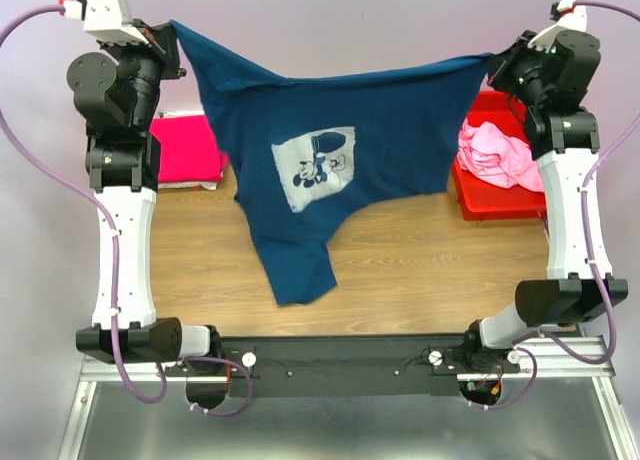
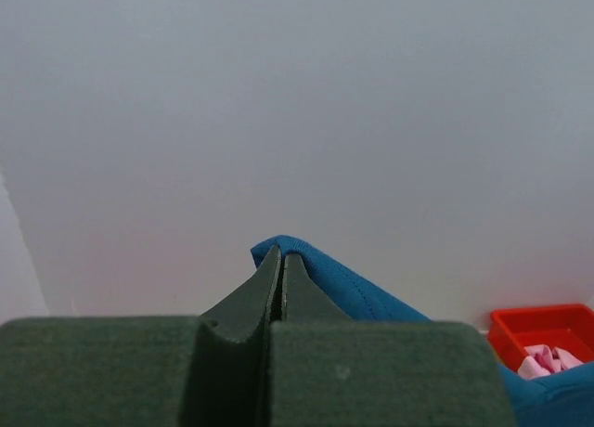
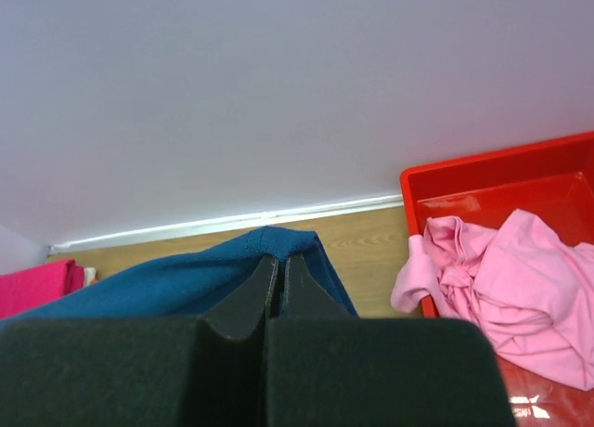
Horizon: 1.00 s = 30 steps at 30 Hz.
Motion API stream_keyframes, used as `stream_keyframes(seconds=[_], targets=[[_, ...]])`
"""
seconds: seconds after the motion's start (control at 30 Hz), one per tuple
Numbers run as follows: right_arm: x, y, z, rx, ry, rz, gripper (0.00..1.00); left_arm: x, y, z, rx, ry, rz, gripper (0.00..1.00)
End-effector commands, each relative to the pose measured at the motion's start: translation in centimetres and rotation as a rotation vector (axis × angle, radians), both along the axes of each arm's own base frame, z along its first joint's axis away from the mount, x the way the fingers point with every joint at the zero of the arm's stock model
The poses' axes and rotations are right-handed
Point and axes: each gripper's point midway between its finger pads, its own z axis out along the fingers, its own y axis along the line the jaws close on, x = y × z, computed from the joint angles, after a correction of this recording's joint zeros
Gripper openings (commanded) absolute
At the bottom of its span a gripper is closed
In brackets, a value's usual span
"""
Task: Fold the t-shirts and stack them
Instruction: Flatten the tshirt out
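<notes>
the navy t-shirt [image 1: 330,150] hangs spread in the air above the worktop [image 1: 430,265], stretched between my two arms with its printed side facing the overhead camera. the white square mouse print [image 1: 315,168] sits near the middle of the cloth. the top edge sags a little between the two held corners, and one long part droops toward the near edge; i cannot tell whether its lowest end touches the wood.

the left jaws are pinched tight on the shirt's upper left corner, and on the left wrist view the blue cloth [image 2: 343,283] wraps over the closed tips. the right jaws are clamped the same way on the upper right corner, with the cloth [image 3: 186,278] bunched around the tips on the right wrist view.

the magenta t-shirt [image 1: 185,150] lies flat on the worktop at the far left, partly behind the left arm [image 1: 125,230]. the light pink t-shirt [image 1: 495,152] lies crumpled in the red bin [image 1: 500,208] at the far right, just beside the right arm [image 1: 570,210].
</notes>
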Motion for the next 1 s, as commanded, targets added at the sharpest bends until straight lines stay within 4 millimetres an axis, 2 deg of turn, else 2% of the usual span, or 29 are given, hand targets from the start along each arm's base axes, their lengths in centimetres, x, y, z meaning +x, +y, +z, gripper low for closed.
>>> stream_keyframes(seconds=[0.0, 0.03, 0.07, 0.1, 0.17, 0.23, 0.27, 0.33, 0.37, 0.4, 0.43, 0.5, 0.53, 0.57, 0.6, 0.63, 0.7, 0.8, 0.83, 0.9, 0.97], targets=[[1.5, -1.4, -0.4, 0.008, 0.002, -0.066, 0.0, 1.0, -0.3, -0.5, 0.02, 0.026, -0.014, 0.0], [1.6, -1.3, -0.2, 0.01, -0.002, -0.059, 0.0, 0.6, -0.2, 0.3, 0.022, 0.007, -0.009, 0.0], [1.4, -1.2, 0.9, 0.013, -0.025, -0.056, 0.01, 0.3, -0.1, 0.8, 0.026, -0.004, -0.001, 0.0], [1.1, -1.1, 1.4, 0.017, -0.037, -0.05, 0.0, -0.6, 0.2, 2.0, 0.03, -0.034, 0.022, 0.0], [0.6, -0.9, 2.5, 0.017, -0.062, -0.042, 0.0, -1.8, 0.8, 3.1, 0.033, -0.065, 0.053, 0.0], [-0.8, -0.7, 3.8, 0.015, -0.093, -0.031, 0.0, -4.2, 1.2, 5.0, 0.045, -0.125, 0.084, 0.0], [-1.9, -0.6, 4.6, 0.012, -0.113, -0.024, 0.0, -6.5, 1.2, 6.5, 0.047, -0.181, 0.093, 0.0], [-3.2, -0.3, 5.6, 0.009, -0.139, -0.009, 0.0, -8.4, 1.4, 7.1, 0.052, -0.222, 0.11, 0.0], [-3.6, -0.2, 5.2, 0.006, -0.132, -0.004, 0.0, -9.5, 1.6, 7.5, 0.048, -0.246, 0.121, 0.0], [-5.3, -0.1, 6.5, 0.003, -0.167, -0.001, 0.0, -11.8, 1.6, 8.3, 0.047, -0.292, 0.129, 0.0], [-5.1, -0.1, 5.8, 0.004, -0.153, -0.001, 0.0, -12.9, 1.7, 8.6, 0.047, -0.311, 0.139, 0.0], [-7.7, -0.2, 7.3, -0.003, -0.199, -0.004, 0.01, -14.9, 2.1, 9.0, 0.039, -0.339, 0.164, 0.0], [-9.1, -0.4, 7.6, -0.004, -0.213, -0.018, 0.01, -17.0, 2.1, 9.2, 0.04, -0.367, 0.173, 0.0], [-10.0, -0.5, 7.9, -0.004, -0.226, -0.027, 0.0, -17.9, 2.7, 9.2, 0.025, -0.373, 0.201, 0.0], [-10.6, -0.8, 7.7, -0.005, -0.226, -0.041, 0.0, -20.0, 2.7, 9.6, 0.024, -0.403, 0.21, 0.0], [-12.6, -0.8, 9.0, -0.005, -0.267, -0.049, 0.0, -20.9, 2.9, 9.9, 0.02, -0.417, 0.223, 0.0], [-14.2, -1.3, 9.4, -0.001, -0.275, -0.075, 0.01, -23.4, 3.3, 10.7, 0.01, -0.446, 0.244, 0.0], [-16.7, -1.5, 11.1, 0.007, -0.308, -0.091, 0.0, -25.1, 3.2, 11.9, 0.022, -0.468, 0.248, 0.0], [-17.2, -2.0, 11.1, 0.01, -0.298, -0.119, 0.0, -25.6, 3.0, 12.6, 0.033, -0.479, 0.246, 0.0], [-17.5, -2.0, 11.5, 0.023, -0.299, -0.126, 0.0, -25.9, 2.5, 13.4, 0.054, -0.491, 0.22, 0.0], [-17.2, -2.2, 11.0, 0.037, -0.282, -0.136, 0.0, -25.1, 2.3, 14.0, 0.059, -0.492, 0.208, 0.0]])
